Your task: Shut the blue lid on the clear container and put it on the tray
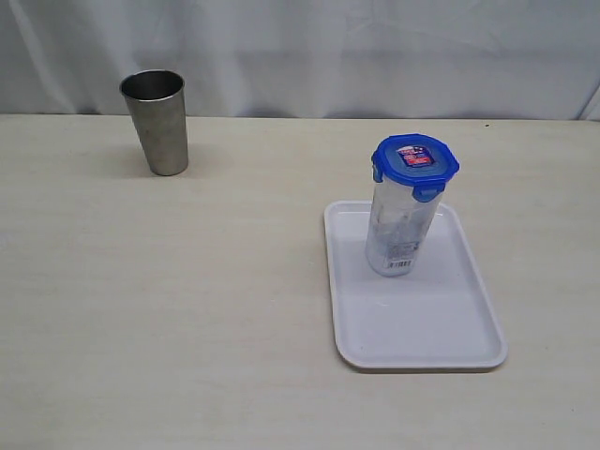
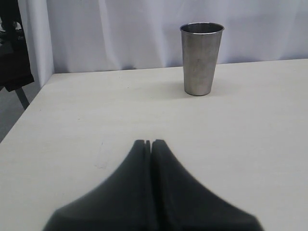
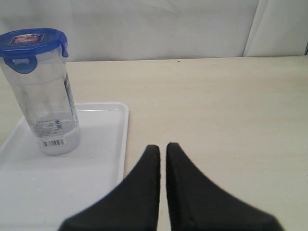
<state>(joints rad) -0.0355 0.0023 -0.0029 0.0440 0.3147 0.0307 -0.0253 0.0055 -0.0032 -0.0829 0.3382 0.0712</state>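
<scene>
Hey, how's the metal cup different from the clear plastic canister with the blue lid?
The grey steel tumbler is opaque; the tall clear plastic container is see-through. The tumbler is open-topped; the container is capped by the blue snap-flap lid. The tumbler stands directly on the table; the container stands on the flat white tray. The tumbler tapers toward its base; the container's sides taper too. Both stand upright.

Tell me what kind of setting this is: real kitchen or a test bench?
Most likely a staged robot test bench, not a kitchen. A pale wood-grain table stands against a plain white curtain. The only props are a steel tumbler and a white tray with a clear container on it, blue lid on.
</scene>
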